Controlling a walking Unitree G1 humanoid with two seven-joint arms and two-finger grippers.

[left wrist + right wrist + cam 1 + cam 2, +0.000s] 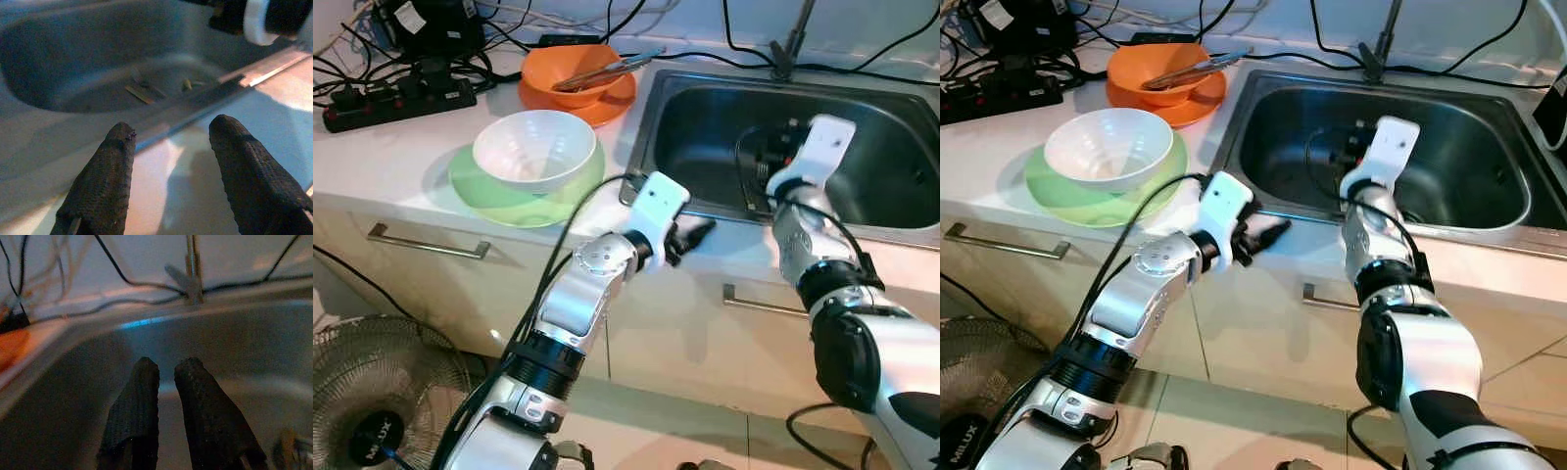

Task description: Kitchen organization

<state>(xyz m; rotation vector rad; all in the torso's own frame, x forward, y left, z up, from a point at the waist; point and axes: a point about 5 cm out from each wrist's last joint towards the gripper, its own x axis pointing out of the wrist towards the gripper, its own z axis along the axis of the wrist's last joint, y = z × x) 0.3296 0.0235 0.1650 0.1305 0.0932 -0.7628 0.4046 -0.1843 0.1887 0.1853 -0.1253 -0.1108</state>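
Note:
A white bowl (535, 149) sits on a green plate (480, 191) on the counter left of the steel sink (651, 127). Behind them, an orange bowl (573, 73) holding metal tongs (607, 70) rests on an orange plate (607, 106). My left gripper (697, 235) hovers open over the counter strip at the sink's front left edge, nothing between its fingers (110, 166). My right gripper (769, 157) is held level above the basin, its fingers (142, 396) close together and empty. A few small scraps (142, 93) lie on the sink floor.
A faucet (791, 39) stands behind the sink. A black power strip (396, 103) and tangled cables lie at the counter's back left. Cabinet fronts with metal handles (426, 243) run below the counter. A floor fan (372, 401) stands at the lower left.

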